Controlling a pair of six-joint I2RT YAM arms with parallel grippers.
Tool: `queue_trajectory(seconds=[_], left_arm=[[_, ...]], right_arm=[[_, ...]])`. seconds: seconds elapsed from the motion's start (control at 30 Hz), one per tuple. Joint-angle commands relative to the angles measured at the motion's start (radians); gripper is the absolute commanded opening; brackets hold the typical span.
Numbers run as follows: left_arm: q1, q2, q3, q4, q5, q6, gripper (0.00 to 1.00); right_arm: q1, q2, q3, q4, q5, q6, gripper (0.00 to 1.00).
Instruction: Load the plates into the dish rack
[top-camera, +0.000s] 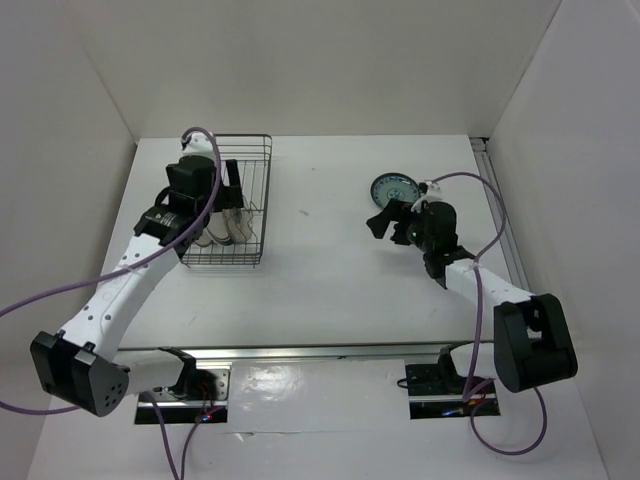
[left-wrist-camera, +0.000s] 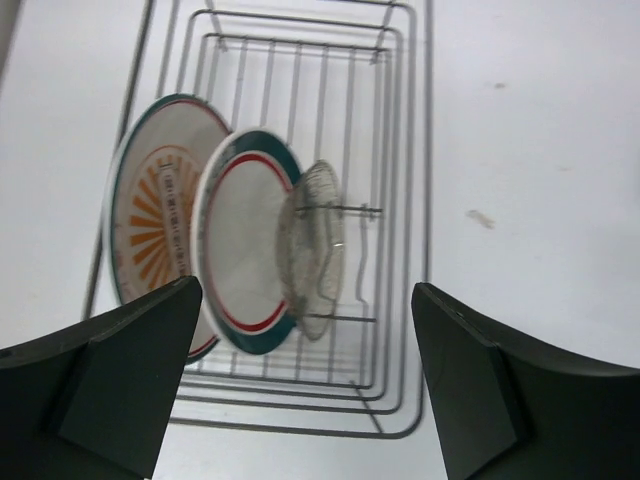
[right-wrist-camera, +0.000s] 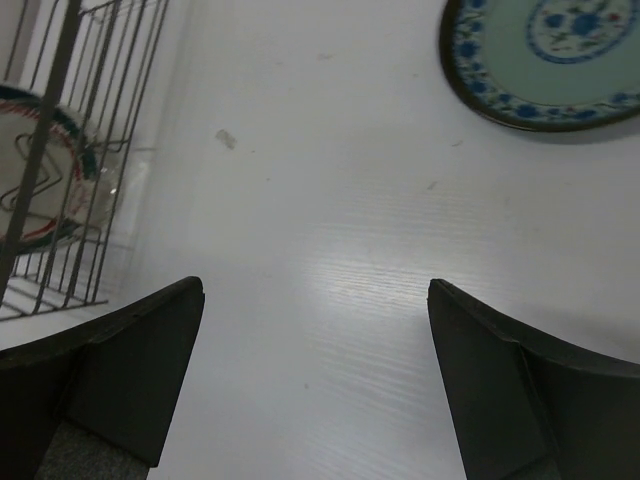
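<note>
Gripper (left-wrist-camera: 305, 285), left, wide above dish rack (left-wrist-camera: 428, 150)

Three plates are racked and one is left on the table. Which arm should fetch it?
Right. The teal plate lies just beyond the open right gripper; the left gripper hovers over the dish rack, far from it.

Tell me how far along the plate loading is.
Done: the sunburst plate, red-rimmed plate and clear grey plate stand in the dish rack. In hand: nothing; the left end effector and right end effector are open and empty. Left: the teal plate, flat on the table.
</note>
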Motion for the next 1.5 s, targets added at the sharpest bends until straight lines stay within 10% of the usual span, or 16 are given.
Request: queue_trajectory(seconds=[0.0,0.33,0.93,1.47], left_arm=[[-0.004,-0.003,-0.002,0.072,0.150,-0.075,1.00],[-0.004,0.007,0.030,0.051,0.385,-0.075,1.00],[-0.004,-0.026,0.021,0.060,0.449,-0.072,1.00],[-0.004,-0.026,0.021,0.069,0.429,-0.072,1.00]], right_arm=[[-0.060,-0.008,0.017,-0.043,0.115,0.045,1.00],[-0.316,0.259,0.031,0.104,-0.024,0.185,1.00],[-0.293,0.716,0.462,-0.095,0.146,0.264,0.91],[-0.284,0.856,0.539,-0.201,0.140,0.261,0.13]])
